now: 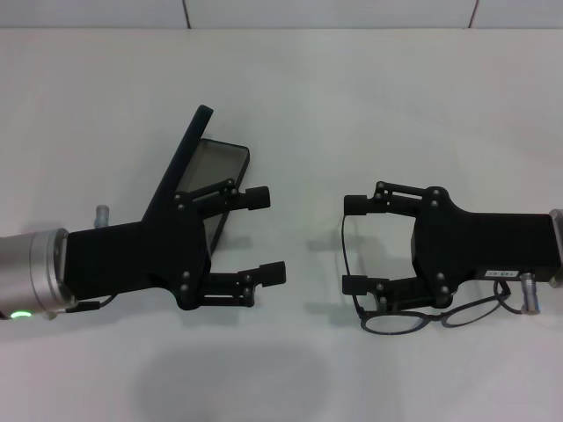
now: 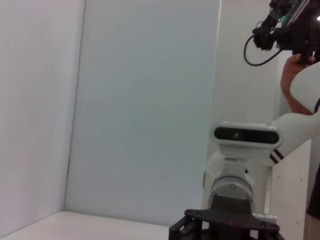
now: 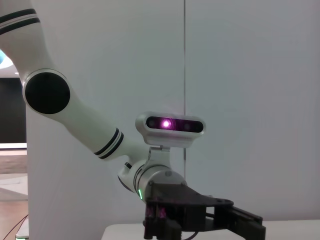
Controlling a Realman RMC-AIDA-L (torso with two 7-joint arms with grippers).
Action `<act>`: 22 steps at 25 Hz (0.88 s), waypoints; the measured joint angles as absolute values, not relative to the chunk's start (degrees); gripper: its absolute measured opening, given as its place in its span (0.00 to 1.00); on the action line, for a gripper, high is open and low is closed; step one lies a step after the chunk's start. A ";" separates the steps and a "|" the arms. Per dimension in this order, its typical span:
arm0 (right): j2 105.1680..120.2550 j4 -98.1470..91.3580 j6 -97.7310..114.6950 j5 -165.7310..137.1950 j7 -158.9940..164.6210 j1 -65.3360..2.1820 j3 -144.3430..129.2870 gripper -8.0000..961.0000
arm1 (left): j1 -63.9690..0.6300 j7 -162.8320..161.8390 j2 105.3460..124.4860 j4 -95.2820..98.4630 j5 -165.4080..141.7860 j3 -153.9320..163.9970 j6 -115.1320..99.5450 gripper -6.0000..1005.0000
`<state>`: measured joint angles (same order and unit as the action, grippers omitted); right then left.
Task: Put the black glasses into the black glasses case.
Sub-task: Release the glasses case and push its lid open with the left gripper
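Note:
The black glasses case (image 1: 222, 167) lies open on the table at the left, its lid (image 1: 183, 158) standing up and its grey lining showing. My left gripper (image 1: 266, 236) hovers over the case's near end, open and empty, and hides part of the case. The black glasses (image 1: 396, 322) lie on the table at the right, lenses toward the front, one temple arm (image 1: 341, 251) curving up between the fingertips of my right gripper (image 1: 352, 244). That gripper is open over the glasses and points at the left one. Whether it touches them I cannot tell.
The white table (image 1: 281, 97) runs back to a pale wall. The left wrist view shows the right arm's gripper body (image 2: 225, 225) head-on and a person's hand (image 2: 295, 75) at the far upper corner. The right wrist view shows the left arm (image 3: 165, 180).

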<state>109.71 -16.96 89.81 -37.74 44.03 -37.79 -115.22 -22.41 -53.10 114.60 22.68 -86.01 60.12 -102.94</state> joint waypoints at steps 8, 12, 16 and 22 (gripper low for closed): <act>109.85 -16.96 89.73 -37.70 43.91 -37.77 -115.22 0.88 | -22.41 -53.47 114.52 22.68 -85.96 59.33 -103.51 0.89; 109.86 -16.97 89.73 -37.70 43.80 -37.71 -115.22 0.88 | -22.40 -54.11 114.60 22.67 -85.87 58.17 -103.32 0.89; 110.04 -16.96 89.73 -37.69 43.77 -37.67 -115.22 0.88 | -22.98 -64.95 114.61 25.27 -86.21 52.63 -99.13 0.88; 110.12 -16.96 90.06 -37.69 43.76 -37.19 -115.22 0.88 | -22.92 -92.80 114.20 43.33 -96.96 51.43 -87.39 0.88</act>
